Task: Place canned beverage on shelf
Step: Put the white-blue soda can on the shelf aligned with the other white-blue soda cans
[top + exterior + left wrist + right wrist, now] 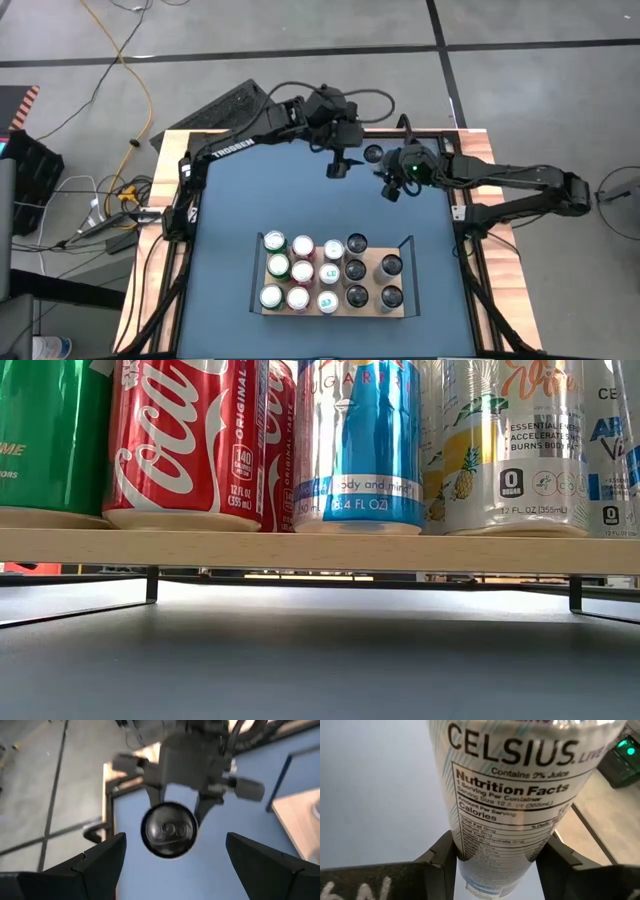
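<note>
Celsius can [517, 805], silver with black lettering and a nutrition panel, is sitting clamped between the two dark fingers [440, 857] of your right gripper [392, 190]. You are holding it in the air over the blue tabletop [230, 200], well beyond the shelf's far edge and off toward the shelf's right end. In the left wrist view you are looking at the can's round end [169, 830] pinched by that gripper.

Your left gripper [337, 168] is hanging just beside the right one, also beyond the shelf's far edge, nearer the shelf's middle. Its fingers [95, 865] are standing wide apart and holding nothing.

Your shelf [405, 310], a light-wood board with black rails at its short ends, is lying on the near part of the tabletop. Cans are standing on it in rows: pale-topped ones toward its left end, dark-topped ones toward its right. From table height, a red Coca-Cola can [185, 440] is standing on the shelf beside a blue-and-silver can [357, 445].
</note>
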